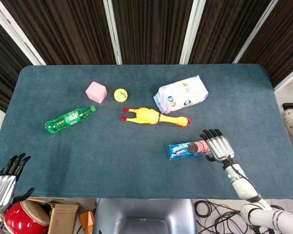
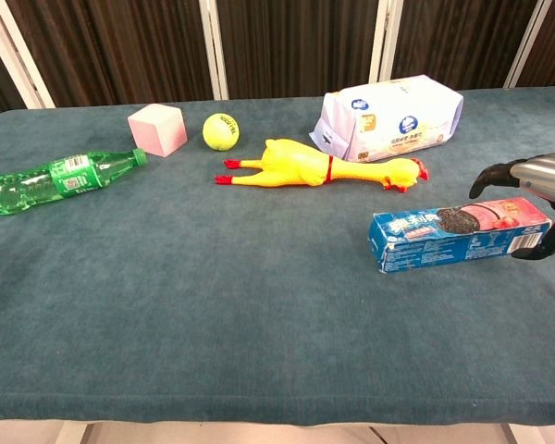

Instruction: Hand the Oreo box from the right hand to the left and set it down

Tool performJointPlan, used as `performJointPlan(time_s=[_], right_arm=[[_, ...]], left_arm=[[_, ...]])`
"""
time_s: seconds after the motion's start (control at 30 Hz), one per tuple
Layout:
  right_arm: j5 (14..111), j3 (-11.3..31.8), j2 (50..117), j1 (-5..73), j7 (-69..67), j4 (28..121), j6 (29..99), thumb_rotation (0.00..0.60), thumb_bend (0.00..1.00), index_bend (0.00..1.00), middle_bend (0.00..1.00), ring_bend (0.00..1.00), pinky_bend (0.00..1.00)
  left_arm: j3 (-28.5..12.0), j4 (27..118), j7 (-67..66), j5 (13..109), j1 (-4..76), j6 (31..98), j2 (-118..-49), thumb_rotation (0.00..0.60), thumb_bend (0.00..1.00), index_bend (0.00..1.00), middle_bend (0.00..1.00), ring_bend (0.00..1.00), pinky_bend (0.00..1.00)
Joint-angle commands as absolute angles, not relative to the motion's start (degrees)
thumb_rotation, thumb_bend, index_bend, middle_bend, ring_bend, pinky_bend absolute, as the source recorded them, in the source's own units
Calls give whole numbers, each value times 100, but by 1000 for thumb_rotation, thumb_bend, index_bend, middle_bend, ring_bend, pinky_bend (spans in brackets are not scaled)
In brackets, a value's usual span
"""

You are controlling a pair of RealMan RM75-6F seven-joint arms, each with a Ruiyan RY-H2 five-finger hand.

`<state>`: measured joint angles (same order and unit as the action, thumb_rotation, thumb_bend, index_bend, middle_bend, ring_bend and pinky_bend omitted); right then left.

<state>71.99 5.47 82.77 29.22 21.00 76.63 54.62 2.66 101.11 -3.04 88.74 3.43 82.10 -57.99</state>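
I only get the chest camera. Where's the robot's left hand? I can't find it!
Observer: The left hand is over the table's near left corner.
Operator: Is it holding something?
Observer: No, it holds nothing, and its fingers are stretched out.
Operator: I only see a bit of the right hand. Where's the rest?
Observer: The right hand is palm down at the right end of the Oreo box, with its arm reaching in from the near right corner. I can't tell if it grips the box.
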Motion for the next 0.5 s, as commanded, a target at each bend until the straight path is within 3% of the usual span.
performJointPlan(time_s=[0.03, 0.4, 0.5], right_arm=[[7173, 551, 8276, 2929, 2080, 7663, 5462, 600, 124, 244, 131, 109, 153], [7108, 532, 8316, 2978, 1985, 7582, 5425, 600, 128, 244, 131, 109, 156], [7093, 541, 8338, 3001, 1915, 7566, 5396, 600, 179, 245, 131, 109, 160]], left_arm=[[266, 10111, -304, 8872, 344, 8207, -5800, 600, 223, 122, 50, 0, 236], [266, 10107, -311, 8872, 352, 8192, -5806, 600, 224, 122, 50, 0, 236], [274, 10124, -312, 8870, 358, 8170, -5795, 600, 223, 122, 50, 0, 236]])
